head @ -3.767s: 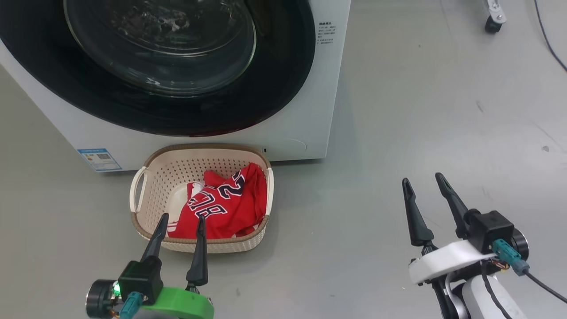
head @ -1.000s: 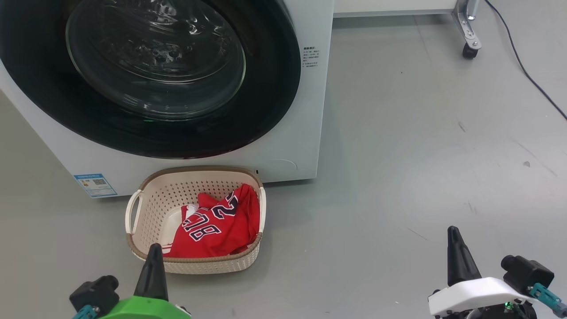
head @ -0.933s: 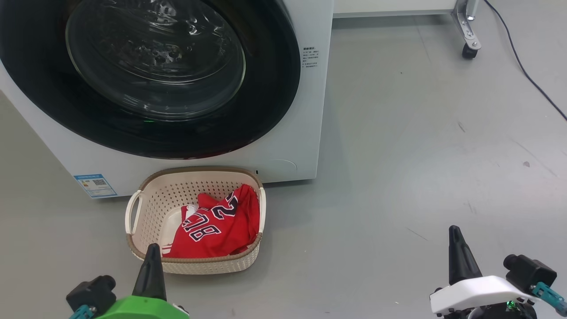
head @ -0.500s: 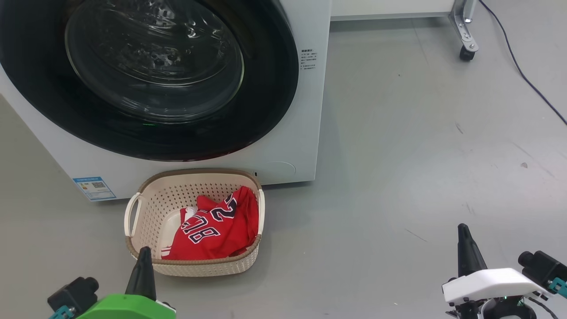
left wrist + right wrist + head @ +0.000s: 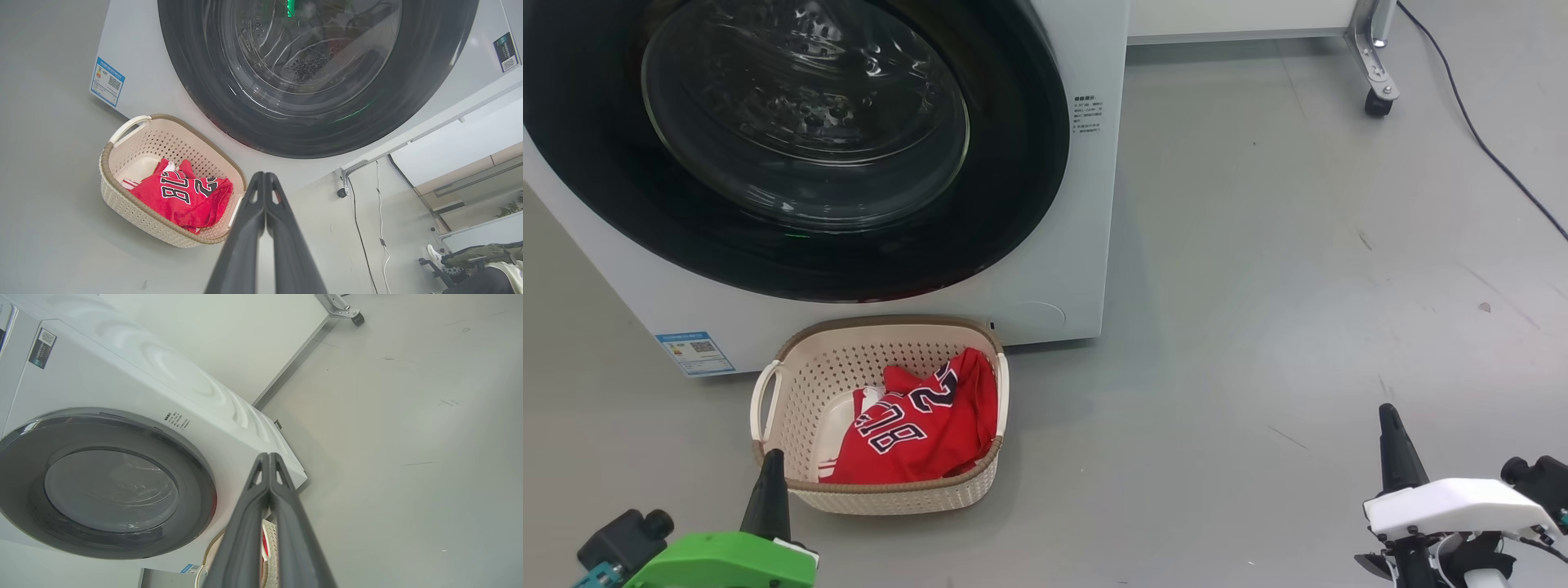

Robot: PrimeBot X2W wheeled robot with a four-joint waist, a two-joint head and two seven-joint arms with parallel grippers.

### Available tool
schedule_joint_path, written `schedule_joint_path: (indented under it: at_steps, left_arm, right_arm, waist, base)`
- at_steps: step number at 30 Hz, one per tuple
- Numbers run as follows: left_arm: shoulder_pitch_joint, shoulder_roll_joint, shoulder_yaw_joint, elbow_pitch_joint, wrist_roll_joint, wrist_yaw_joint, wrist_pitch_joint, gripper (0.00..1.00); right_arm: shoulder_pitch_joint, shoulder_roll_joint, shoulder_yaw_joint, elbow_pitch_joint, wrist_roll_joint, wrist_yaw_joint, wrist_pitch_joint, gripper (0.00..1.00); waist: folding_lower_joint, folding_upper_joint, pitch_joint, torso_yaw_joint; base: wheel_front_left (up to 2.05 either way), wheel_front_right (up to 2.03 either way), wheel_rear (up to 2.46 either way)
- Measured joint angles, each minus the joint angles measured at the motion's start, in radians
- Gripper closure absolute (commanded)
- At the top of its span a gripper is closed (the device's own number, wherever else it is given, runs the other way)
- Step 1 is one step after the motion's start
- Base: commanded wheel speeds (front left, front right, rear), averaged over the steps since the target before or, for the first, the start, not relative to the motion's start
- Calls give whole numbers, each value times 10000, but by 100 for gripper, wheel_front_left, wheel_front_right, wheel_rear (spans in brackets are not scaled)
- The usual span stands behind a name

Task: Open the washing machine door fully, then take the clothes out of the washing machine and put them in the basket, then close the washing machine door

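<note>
The white washing machine (image 5: 1086, 204) fills the upper left of the head view, and its black-rimmed glass door (image 5: 805, 131) lies closed flat against the front. On the floor before it stands the cream basket (image 5: 878, 490) with red clothes (image 5: 915, 425) inside, a numbered jersey on top. My left gripper (image 5: 768, 465) is shut with nothing in it, just near the basket's front left rim. My right gripper (image 5: 1390, 425) is shut and holds nothing, far right over bare floor. The left wrist view has the basket (image 5: 122, 196), clothes (image 5: 179, 196) and door (image 5: 310, 73).
A blue label sticker (image 5: 694, 351) sits low on the washer's front. A wheeled metal frame leg (image 5: 1376, 82) and a dark cable (image 5: 1486, 155) cross the grey floor at the upper right. Open floor lies between the basket and my right gripper.
Both grippers went from open to shut and have drawn back toward the bottom corners. The head camera has lifted, so the washer and basket sit lower in view.
</note>
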Motion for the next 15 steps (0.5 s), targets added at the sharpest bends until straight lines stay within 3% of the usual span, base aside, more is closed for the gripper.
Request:
schedule_joint_path:
  at_steps: [15]
  left_arm:
    - [-229,102,366,236,-1948,-422,428,100]
  right_arm:
    - [-292,-105,-374,336,2075,240,403,100]
  waist:
    - [0,0,-96,-56]
  base:
    - [0,0,0]
